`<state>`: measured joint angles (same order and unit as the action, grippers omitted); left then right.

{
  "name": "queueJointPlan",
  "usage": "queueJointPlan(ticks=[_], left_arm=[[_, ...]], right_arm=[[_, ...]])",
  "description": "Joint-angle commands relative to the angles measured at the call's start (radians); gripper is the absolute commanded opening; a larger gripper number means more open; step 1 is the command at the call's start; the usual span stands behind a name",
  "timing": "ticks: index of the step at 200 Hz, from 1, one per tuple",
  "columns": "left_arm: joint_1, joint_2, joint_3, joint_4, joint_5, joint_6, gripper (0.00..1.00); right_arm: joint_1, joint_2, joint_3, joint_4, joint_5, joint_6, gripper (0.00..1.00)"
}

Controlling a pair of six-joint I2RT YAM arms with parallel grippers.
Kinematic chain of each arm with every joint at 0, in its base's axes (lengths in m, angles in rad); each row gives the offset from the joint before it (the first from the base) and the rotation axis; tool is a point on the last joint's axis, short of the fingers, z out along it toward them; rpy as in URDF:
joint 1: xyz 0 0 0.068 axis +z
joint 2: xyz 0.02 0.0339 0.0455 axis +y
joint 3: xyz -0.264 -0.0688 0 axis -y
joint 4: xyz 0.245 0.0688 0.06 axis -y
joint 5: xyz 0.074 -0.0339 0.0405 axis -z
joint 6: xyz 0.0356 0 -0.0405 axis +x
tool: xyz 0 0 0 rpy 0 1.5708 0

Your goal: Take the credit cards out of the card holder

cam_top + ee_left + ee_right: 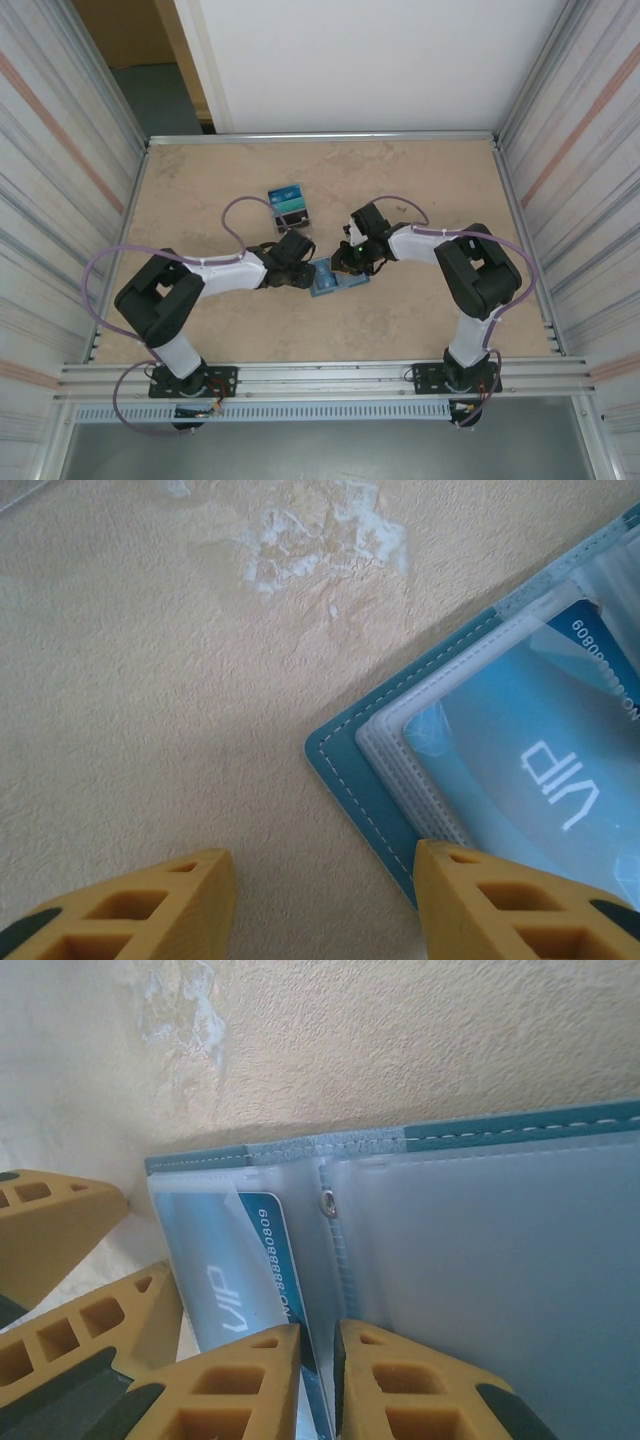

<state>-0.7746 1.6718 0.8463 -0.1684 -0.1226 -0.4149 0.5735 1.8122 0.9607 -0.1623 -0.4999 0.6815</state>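
Observation:
The teal-blue card holder (pixel 328 282) lies open on the table between my two grippers. Its stitched corner (pixel 350 770) and clear pocket leaves show in the left wrist view. A blue VIP credit card (pixel 530 740) sits in a clear pocket. My left gripper (pixel 320 865) is open; one yellow finger (pixel 490 900) rests over the holder's edge, the other (pixel 150 910) over bare table. My right gripper (pixel 318 1345) is nearly shut on the edge of the VIP credit card (pixel 230 1270) by the holder's fold (pixel 480 1130). Seen from above, the left gripper (pixel 303 272) and right gripper (pixel 347 262) flank the holder.
A small pile of printed blue cards (pixel 288 205) lies on the table just behind the left gripper. The beige tabletop (pixel 420 180) is walled by metal rails and corrugated panels (pixel 60 200) on both sides. A pale scuffed patch (pixel 320 530) marks the table.

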Motion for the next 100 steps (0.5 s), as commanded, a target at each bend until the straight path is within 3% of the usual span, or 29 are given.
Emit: queueJointPlan(ticks=[1,100], left_arm=[[-0.006,0.052,0.014,0.012,0.013,0.023,0.51],[-0.005,0.078,0.061,-0.046,-0.046,0.062,0.49]], right_arm=[[-0.006,0.021,-0.014,0.014,-0.030,0.028,0.17],[-0.024,-0.024,-0.099,0.206,-0.190,0.099,0.15]])
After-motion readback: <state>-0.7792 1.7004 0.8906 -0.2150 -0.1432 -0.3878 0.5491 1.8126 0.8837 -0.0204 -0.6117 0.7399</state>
